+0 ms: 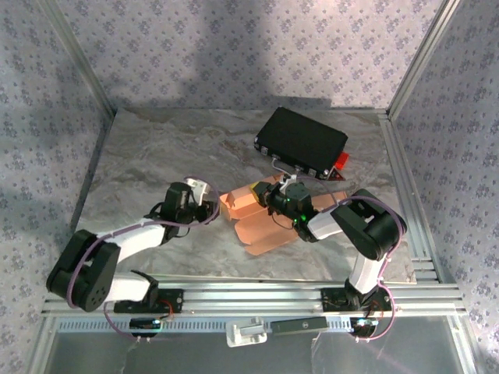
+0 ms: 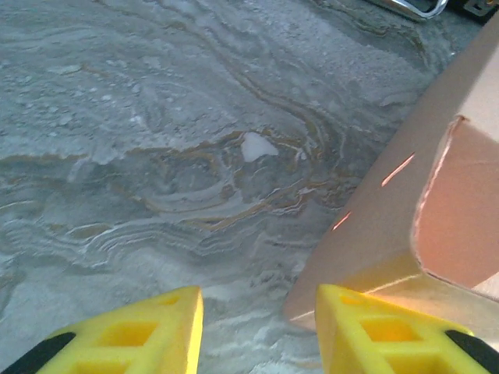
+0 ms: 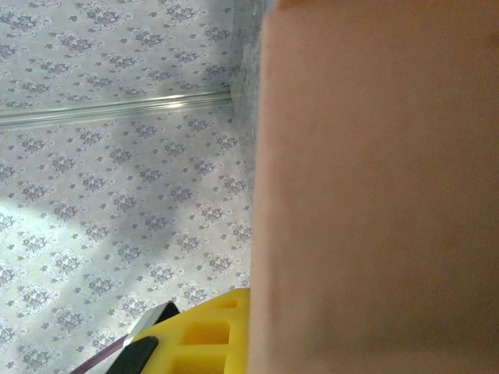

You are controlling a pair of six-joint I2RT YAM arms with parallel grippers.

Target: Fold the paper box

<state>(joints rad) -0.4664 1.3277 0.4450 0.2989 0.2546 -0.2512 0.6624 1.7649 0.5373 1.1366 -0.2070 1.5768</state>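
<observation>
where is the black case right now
In the top view the black case lies at the back of the table, a little right of centre, just behind the paper box and the right gripper.

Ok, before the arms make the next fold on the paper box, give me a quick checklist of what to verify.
1. Left gripper open: ok, fingers apart with bare table between them.
2. Paper box inside the left gripper's gap: not ok, its corner sits at one finger, outside the gap.
3. Right gripper holding the box: cannot tell, a cardboard panel hides all but one finger.
4. Near flap unfolded: ok, it looks flat on the table.
5. Black case clear of the box: cannot tell, it lies close behind the right gripper.
</observation>
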